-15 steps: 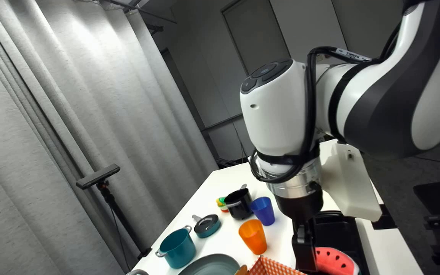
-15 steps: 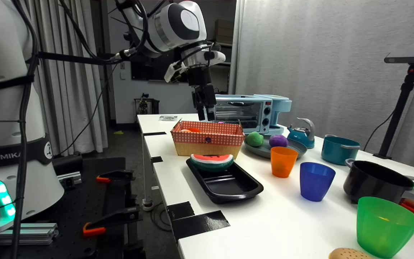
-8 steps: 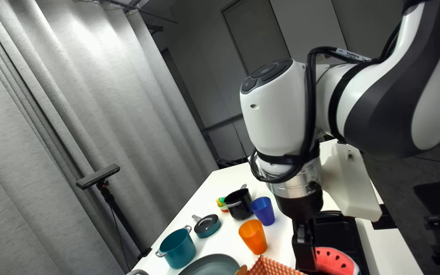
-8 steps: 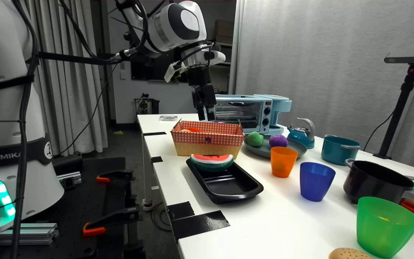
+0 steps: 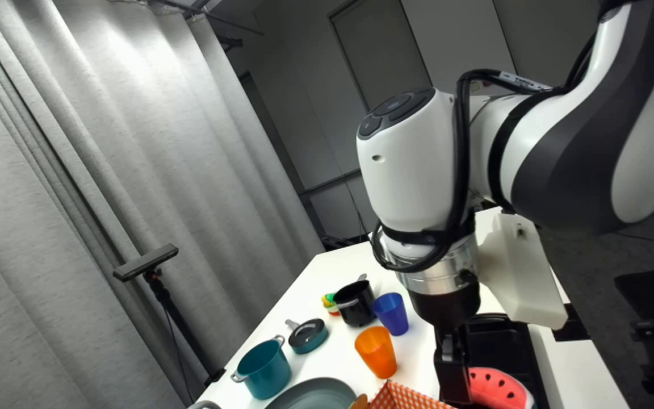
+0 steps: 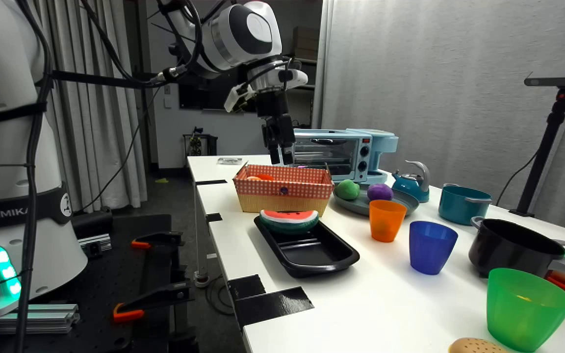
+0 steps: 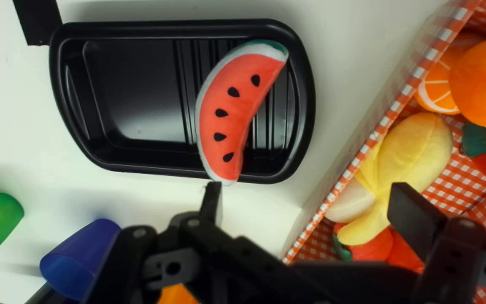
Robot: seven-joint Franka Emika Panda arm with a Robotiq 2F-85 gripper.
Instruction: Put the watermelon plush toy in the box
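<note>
The watermelon plush toy [image 7: 232,107], a red slice with black seeds and a green-white rind, lies across one end of a black tray [image 7: 163,29]. It also shows in both exterior views [image 6: 290,223] [image 5: 494,388]. The box [image 6: 285,203] with a red-white checked lining stands beside the tray. In the wrist view, the box rim [image 7: 378,131] runs at the right; orange, yellow and red plush toys lie inside. My gripper [image 7: 307,186] is open and empty, its fingertips wide apart. In an exterior view, the gripper [image 6: 281,157] hangs just above and behind the box.
An orange cup [image 6: 387,221], a blue cup [image 6: 430,247] and a green cup [image 6: 527,310] stand on the table. A grey plate [image 5: 315,395] with green and purple toys is by the box. A toaster oven [image 6: 329,152] stands behind. Black [image 6: 508,252] and teal [image 6: 461,203] pots stand farther along.
</note>
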